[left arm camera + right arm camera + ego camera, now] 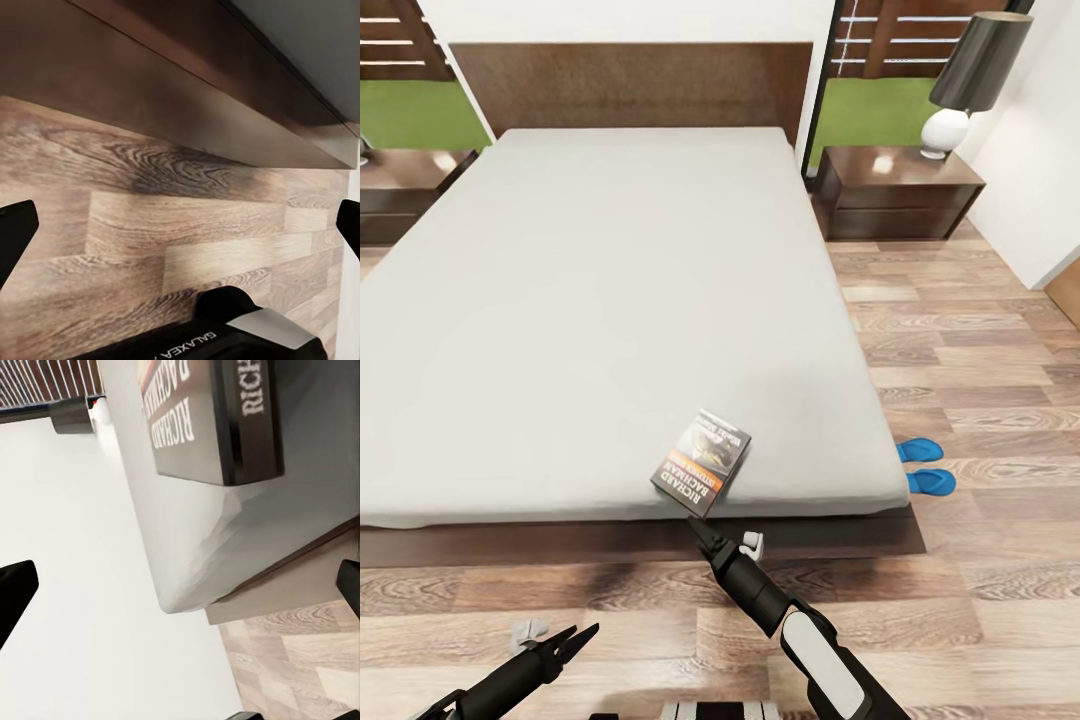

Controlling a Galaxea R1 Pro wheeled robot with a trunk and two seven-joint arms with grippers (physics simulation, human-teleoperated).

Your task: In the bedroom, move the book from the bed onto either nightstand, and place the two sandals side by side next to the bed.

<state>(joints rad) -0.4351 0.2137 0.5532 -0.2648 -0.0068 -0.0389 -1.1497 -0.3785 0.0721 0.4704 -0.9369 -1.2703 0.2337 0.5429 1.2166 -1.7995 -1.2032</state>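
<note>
Left gripper (565, 645): nearest, low over the wood floor (960, 600) short of the bed frame; jaws spread apart and empty.
Right gripper (702, 530): raised to the foot edge of the bed (610, 300), tip just below the book; jaws parted, holding nothing (its wrist view looks up past both fingertips at the spine).
Book (701, 461): flat on the mattress, skewed, close to the foot edge with one corner almost at the lip.
Step in hand: reaching for the book, by my reading; the sandals are untouched.
Next move: likely a short advance to bracket the near corner, then closing without nudging it inward.
Sandals (926, 466): on the floor beside the bed's right side, side by side.
Nightstand (895, 190): far right by the headboard, lamp (965, 80) at the back, front of the top free.
Open room: bare floor runs along the bed's right side to that nightstand.
</note>
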